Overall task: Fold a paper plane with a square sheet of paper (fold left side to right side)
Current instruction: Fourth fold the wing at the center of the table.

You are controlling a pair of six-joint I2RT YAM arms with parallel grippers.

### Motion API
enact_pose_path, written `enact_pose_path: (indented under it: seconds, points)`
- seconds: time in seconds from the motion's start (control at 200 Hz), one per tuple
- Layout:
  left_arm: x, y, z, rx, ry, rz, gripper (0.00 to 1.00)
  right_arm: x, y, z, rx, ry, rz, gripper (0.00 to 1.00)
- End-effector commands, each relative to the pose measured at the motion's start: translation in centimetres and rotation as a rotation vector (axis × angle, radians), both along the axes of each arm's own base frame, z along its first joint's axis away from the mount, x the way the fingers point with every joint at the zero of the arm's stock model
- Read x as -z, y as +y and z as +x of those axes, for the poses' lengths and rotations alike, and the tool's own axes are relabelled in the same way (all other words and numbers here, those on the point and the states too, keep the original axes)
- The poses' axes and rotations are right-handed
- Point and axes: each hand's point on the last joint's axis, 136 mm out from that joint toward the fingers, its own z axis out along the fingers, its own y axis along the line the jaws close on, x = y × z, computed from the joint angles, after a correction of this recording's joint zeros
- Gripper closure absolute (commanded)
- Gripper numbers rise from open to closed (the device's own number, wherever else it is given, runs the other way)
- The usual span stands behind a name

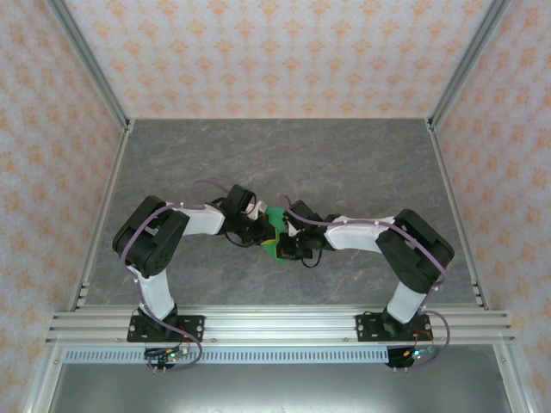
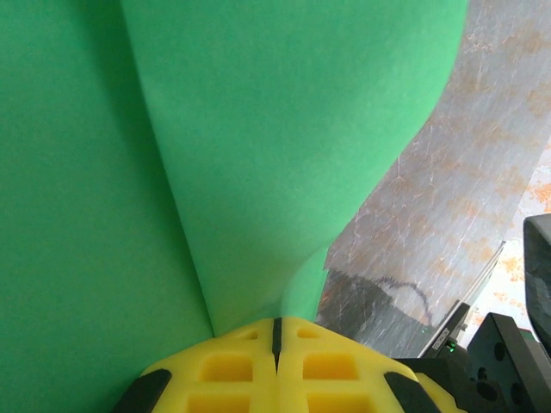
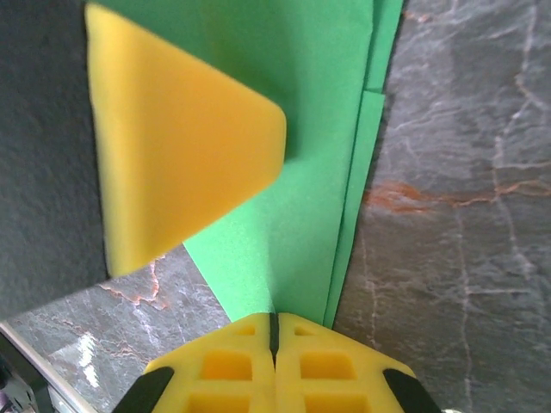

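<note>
Overhead, the table [image 1: 344, 163] is a grey, marble-patterned surface with pale streaks. Close up from the wrists it shows rust-orange veins and a slight sheen. Three walls close it in, papered in a pale tone with a repeating orange floral motif [image 1: 284, 60]. Aluminium posts [image 1: 86, 60] rise at the back corners, and a ribbed aluminium rail [image 1: 284, 327] runs along the near edge, carrying both arm bases. Small boards by the bases show green lights [image 1: 176, 351]; any print on them is too small to read.

Both arms bend inward and meet near the middle of the table, slightly toward the near side. The green paper [image 1: 274, 225] sits between them, a small folded shape held at the two grippers.

The left gripper [image 2: 277, 331] has its yellow fingers pressed together on the paper. From that pinch the sheet rises in a curved, creased fold that covers most of the left wrist view, with the table visible past its right edge.

The right gripper [image 3: 274, 327] is likewise clamped on the paper, gripping a narrowing end. Layered edges run along the paper's right side above the marbled surface. A yellow wedge [image 3: 172, 146] lies over the upper left of the sheet, with a blurred dark mass beside it.
</note>
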Motion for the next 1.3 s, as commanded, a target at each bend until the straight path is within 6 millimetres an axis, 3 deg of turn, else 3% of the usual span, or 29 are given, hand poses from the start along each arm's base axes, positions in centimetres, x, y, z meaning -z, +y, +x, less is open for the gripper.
enact_pose_path:
  seconds: [0.0, 0.235, 0.27, 0.6, 1.016, 1.126, 1.296]
  points:
    - [1.8, 4.6, 5.2, -0.149, -0.106, 0.163, 1.00, 5.1, -5.8, -4.5, -0.006, 0.168, -0.268, 1.00]
    - [1.0, 5.5, 7.3, -0.161, -0.128, 0.165, 1.00, 5.1, -5.9, -4.8, -0.008, 0.174, -0.262, 1.00]
    - [2.1, 5.7, 7.4, -0.159, -0.105, 0.177, 1.00, 5.1, -5.9, -4.8, -0.007, 0.172, -0.261, 1.00]
    - [2.2, 7.9, 11.0, -0.193, -0.104, 0.181, 1.00, 5.0, -6.0, -5.0, -0.008, 0.175, -0.258, 1.00]
    - [1.1, 10.3, 15.5, -0.214, -0.123, 0.183, 1.00, 5.1, -6.1, -5.3, -0.009, 0.185, -0.254, 1.00]
    - [-0.2, 10.8, 16.3, -0.225, -0.138, 0.166, 1.00, 4.9, -5.8, -5.1, -0.010, 0.180, -0.242, 1.00]
    - [-5.2, 10.4, 15.7, -0.228, -0.229, 0.109, 0.97, 4.3, -5.0, -4.4, -0.006, 0.159, -0.213, 1.00]
